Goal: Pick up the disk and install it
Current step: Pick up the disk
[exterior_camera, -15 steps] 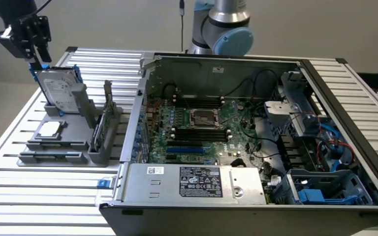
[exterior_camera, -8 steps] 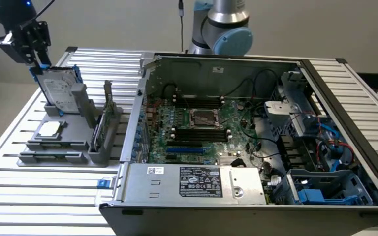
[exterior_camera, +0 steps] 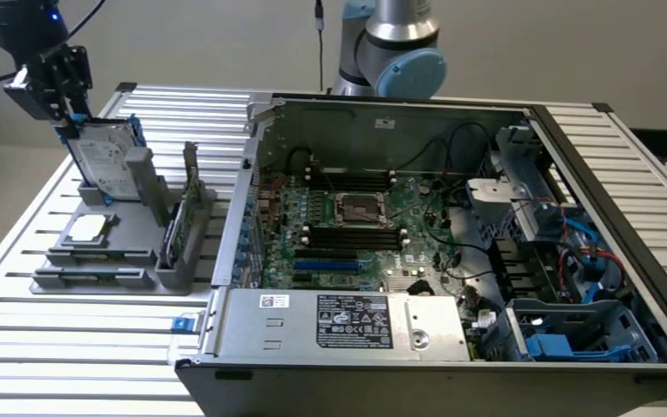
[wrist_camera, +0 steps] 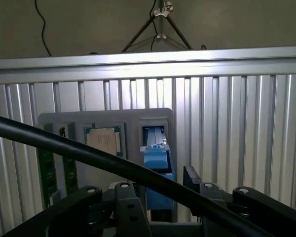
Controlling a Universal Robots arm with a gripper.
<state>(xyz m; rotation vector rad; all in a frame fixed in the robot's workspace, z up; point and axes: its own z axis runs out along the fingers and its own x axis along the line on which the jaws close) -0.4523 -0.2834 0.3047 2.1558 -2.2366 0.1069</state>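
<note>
The disk, silver-grey with a white label in a blue carrier, stands upright in a slot of the grey holder at the exterior view's left. My gripper hangs right at its upper edge. In the wrist view the blue edge of the disk runs between my two dark fingers, which stand apart on either side of it. The gripper is open and the disk rests in the holder.
The holder also carries a small square silver chip and a thin green circuit card. An open computer case lies to the exterior view's right, with a blue drive bay at its near corner. A black cable crosses the wrist view.
</note>
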